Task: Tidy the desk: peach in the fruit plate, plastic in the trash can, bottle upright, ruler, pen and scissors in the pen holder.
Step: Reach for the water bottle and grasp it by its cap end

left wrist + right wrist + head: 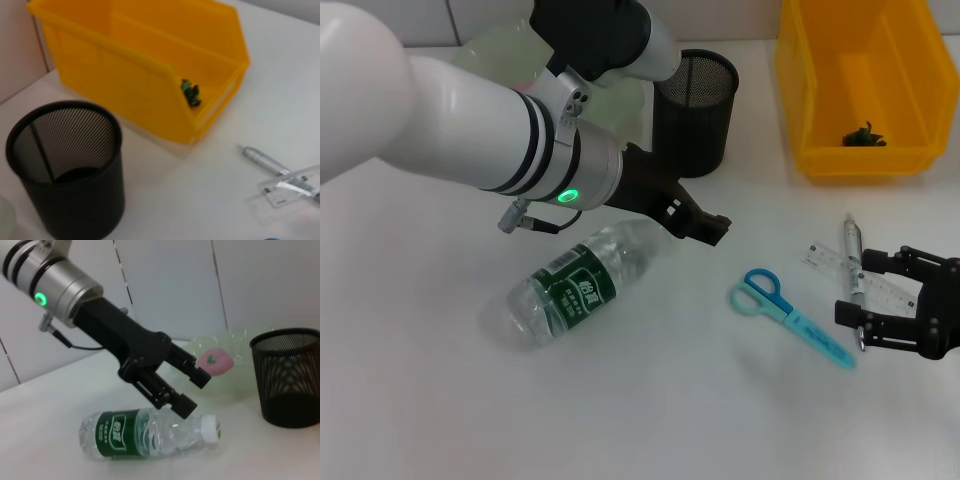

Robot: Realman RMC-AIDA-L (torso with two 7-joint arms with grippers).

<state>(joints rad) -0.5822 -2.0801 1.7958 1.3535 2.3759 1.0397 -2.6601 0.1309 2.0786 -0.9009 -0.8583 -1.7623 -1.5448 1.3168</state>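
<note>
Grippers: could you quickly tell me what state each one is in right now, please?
Left gripper: open, empty, above the lying bottle.
Right gripper: open, empty, around the pen.

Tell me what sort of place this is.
Probably a staged desk for a tidying test: a white table with stationery, namely scissors, a ruler and a mesh pen holder, plus a yellow bin and a fallen bottle.

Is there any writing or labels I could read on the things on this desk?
Bottle, green label: white characters and small print, too blurred to read.
Ruler: fine markings and a small sticker, too small to read.
Pen, scissors, pen holder, yellow bin: no text visible.
</note>
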